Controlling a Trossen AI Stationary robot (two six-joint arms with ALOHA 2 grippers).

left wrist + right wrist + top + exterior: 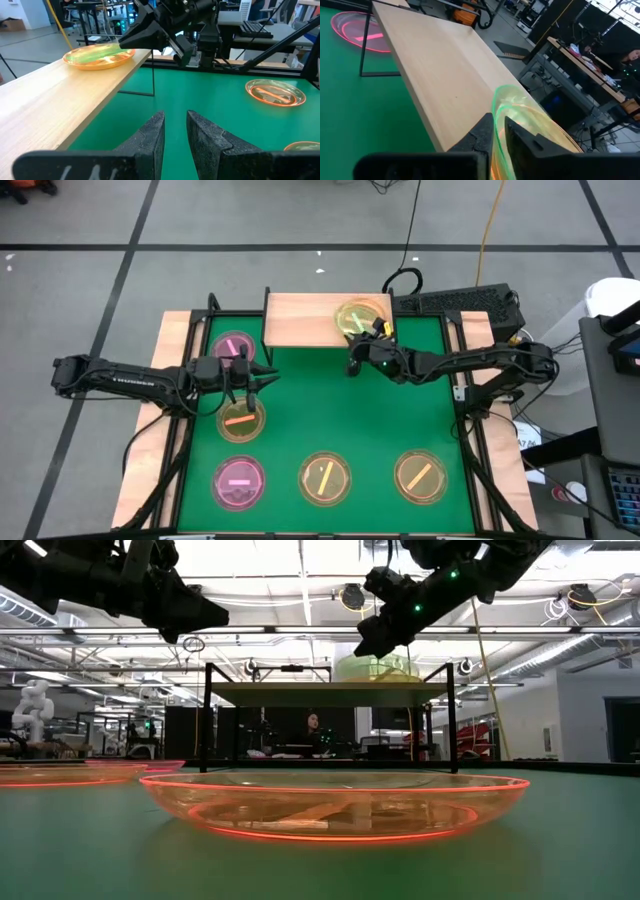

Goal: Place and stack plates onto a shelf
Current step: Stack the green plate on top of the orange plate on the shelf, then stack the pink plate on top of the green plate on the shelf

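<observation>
On shelf [300, 320]: green plate [360, 317], bar diagonal.

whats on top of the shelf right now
A stack of translucent plates, green over amber, sits at the right end of the shelf. The right gripper is opening at its rim. How many plates are stacked cannot be told. The rest of the board is bare.

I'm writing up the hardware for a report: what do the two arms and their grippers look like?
Both arms are black, slim and jointed. The left arm carries white lettering along its link. The right arm shows small green indicator lights near its wrist. The left gripper has two thick, matte black, wedge-shaped fingers with a grainy surface; the right gripper has the same dark, angular fingers.
</observation>
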